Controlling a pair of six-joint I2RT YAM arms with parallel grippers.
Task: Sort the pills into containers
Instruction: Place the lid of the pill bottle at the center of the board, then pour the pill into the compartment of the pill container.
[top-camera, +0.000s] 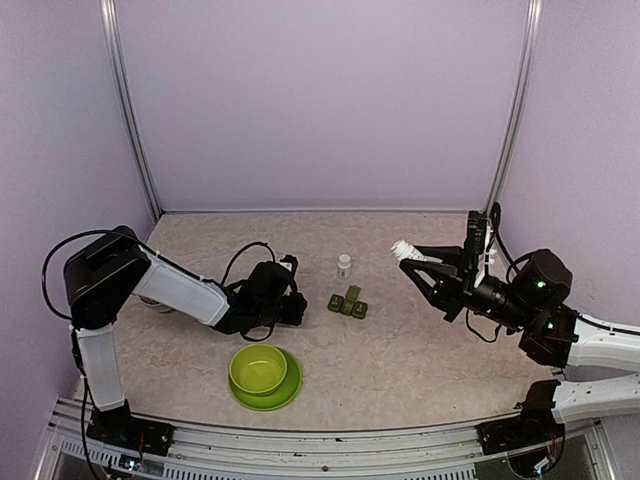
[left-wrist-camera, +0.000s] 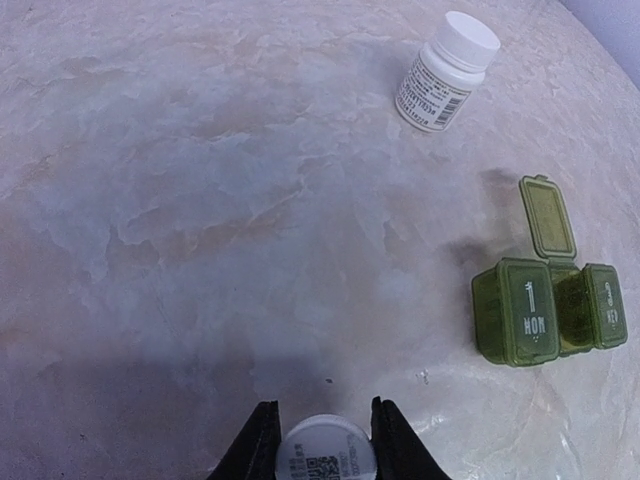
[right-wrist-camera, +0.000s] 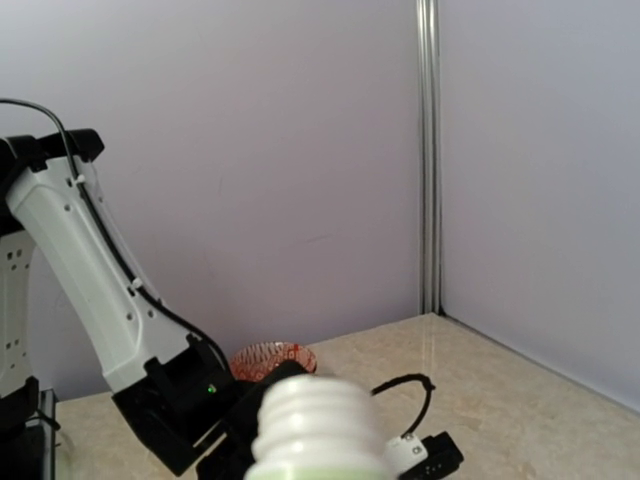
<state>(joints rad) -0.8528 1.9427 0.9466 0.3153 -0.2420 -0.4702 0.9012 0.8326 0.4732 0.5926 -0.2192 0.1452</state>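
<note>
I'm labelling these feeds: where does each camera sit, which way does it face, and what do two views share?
Top external: above and behind the bases, looking down on the table; left arm and right arm show.
Left wrist: low over the table, facing the pill box and white pill bottle; left hand grips a white labelled item.
Right wrist: raised, facing level towards the left arm and back wall; only the right hand's white threaded bottle neck shows.
Shared: top and left wrist both see pill box and pill bottle.
</note>
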